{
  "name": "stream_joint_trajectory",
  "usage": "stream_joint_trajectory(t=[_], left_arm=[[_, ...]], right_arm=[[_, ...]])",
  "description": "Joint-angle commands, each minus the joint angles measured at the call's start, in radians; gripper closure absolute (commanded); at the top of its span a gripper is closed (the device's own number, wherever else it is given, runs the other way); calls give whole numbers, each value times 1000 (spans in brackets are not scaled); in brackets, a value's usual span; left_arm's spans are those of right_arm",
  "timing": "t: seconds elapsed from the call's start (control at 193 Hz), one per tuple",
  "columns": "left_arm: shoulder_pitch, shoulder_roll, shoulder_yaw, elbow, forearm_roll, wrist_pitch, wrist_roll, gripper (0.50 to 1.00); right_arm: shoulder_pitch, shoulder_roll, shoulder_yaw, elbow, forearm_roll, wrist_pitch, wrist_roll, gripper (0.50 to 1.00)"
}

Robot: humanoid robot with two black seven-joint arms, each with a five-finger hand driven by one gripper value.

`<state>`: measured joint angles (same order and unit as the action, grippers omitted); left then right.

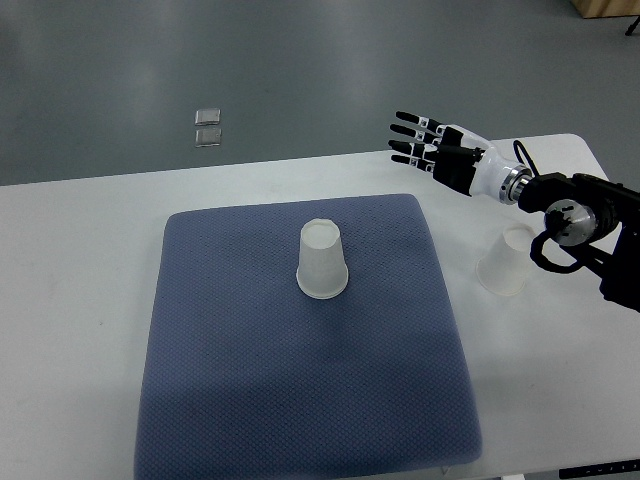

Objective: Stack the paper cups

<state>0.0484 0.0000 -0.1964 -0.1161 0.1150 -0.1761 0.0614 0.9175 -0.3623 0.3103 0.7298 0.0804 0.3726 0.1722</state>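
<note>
From the top view, I see a white table (80, 260) with a blue-grey padded mat (250, 400) laid across its middle, reaching almost to the near edge. One white paper cup (322, 260) stands upside down on the far half of the mat, roughly centred between the mat's left and right edges. A second paper cup (503, 262) sits off the mat on the bare table, toward the right edge; it also looks inverted, and my arm's wrist housing overlaps part of it in the picture, so I cannot say whether they touch.

My right hand (435, 150) comes in from the right edge and hangs over the far side of the table, just past the mat's far right corner. Its fingers (410, 135) are spread out straight and hold nothing. The hand is well apart from the cup on the mat and also clear of the cup beside the mat. My left arm shows only a bit, at the bottom right corner.

On the floor beyond the far edge lie two small pale square pieces (208, 128), which have nothing to do with the job.

As I judge it, the stacking has not begun: the two cups stand separately, neither nested nor grasped. What is left is everything, namely taking one cup, carrying it over the other and lowering it on. The cup by the right edge seems the nearer one for my right hand to fetch.
</note>
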Motion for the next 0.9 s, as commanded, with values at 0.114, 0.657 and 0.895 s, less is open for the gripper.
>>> stream_joint_trajectory(t=[0.114,0.657,0.895], left_arm=[[-1,0,-1,-2,0,0,0,500],[-1,0,-1,0,0,1,0,500],[1,0,-1,1,0,1,0,500]], right_arm=[[3,-32,3,-15,9,-31,6,579],[20,-170,27,-20,-278,46,-2,576],[23,-296,33,71,-688,77,6,579]])
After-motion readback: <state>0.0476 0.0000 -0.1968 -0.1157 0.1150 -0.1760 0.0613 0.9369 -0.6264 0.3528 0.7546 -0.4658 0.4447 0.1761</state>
